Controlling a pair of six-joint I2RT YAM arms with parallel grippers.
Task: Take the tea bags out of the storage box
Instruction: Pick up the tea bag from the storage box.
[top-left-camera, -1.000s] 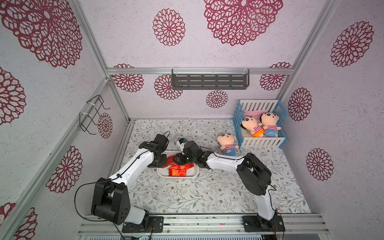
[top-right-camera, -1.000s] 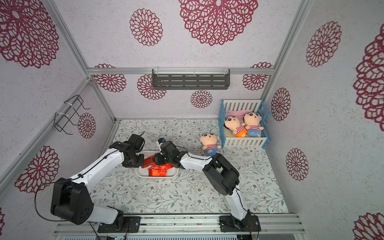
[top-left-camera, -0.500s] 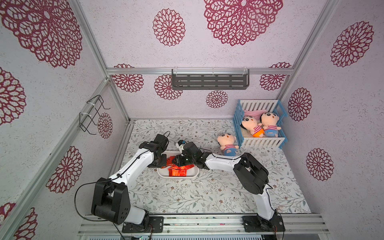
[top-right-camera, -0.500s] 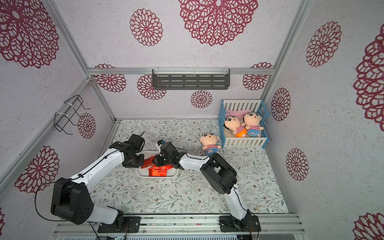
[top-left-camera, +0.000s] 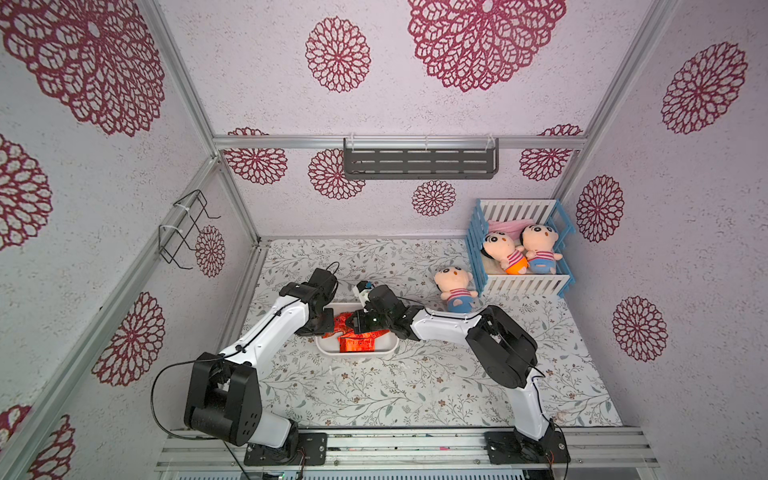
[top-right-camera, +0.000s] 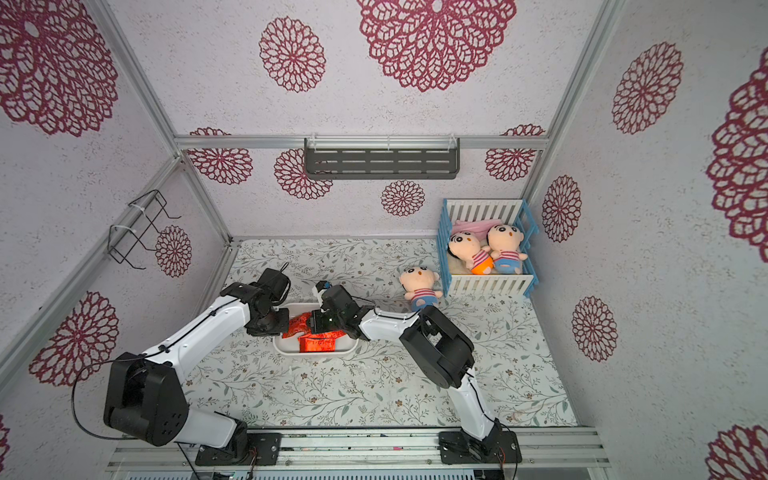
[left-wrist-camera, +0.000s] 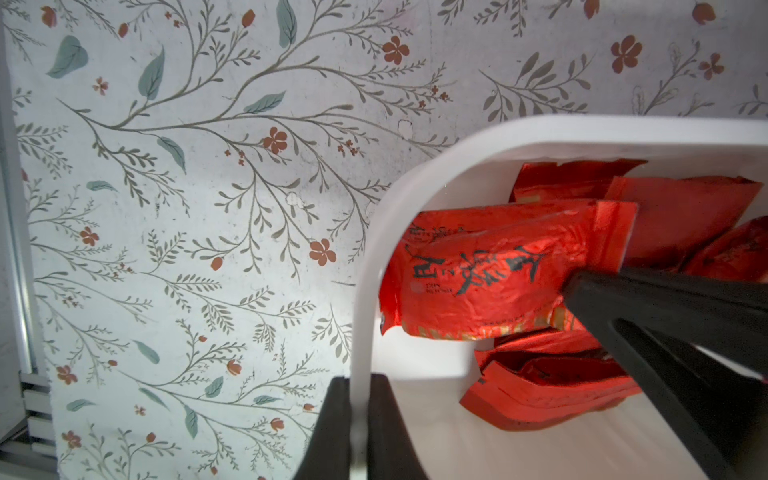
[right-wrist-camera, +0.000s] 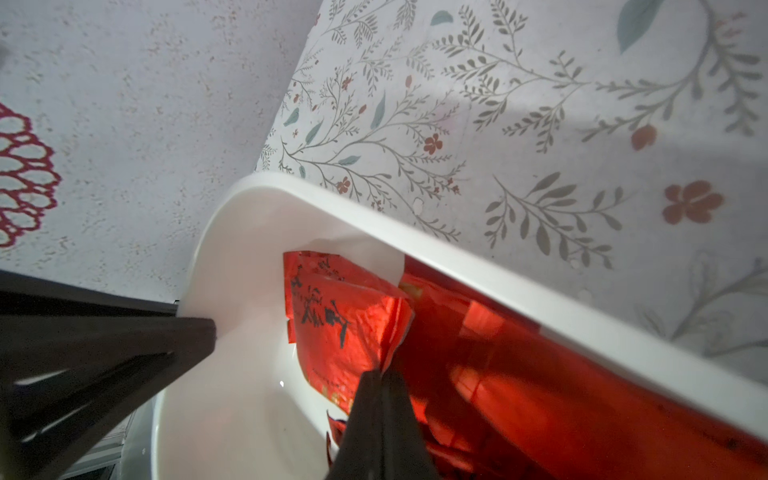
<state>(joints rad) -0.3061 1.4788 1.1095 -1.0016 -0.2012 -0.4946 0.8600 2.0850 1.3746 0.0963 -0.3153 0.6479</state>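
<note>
The white storage box sits on the floral mat, left of centre. Several red foil tea bags lie inside it. My left gripper is shut on the box's rim at its left end, one finger inside and one outside. My right gripper is down inside the box, shut on the edge of one tea bag, which stands above the others near the left end. In both top views the two grippers meet over the box.
A plush doll lies on the mat right of the box. A blue-and-white crib with two dolls stands at the back right. A grey shelf hangs on the back wall, a wire rack on the left wall.
My right gripper has closed on the edge of a tea bag inside the box. The left gripper has kept its hold on the rim.
</note>
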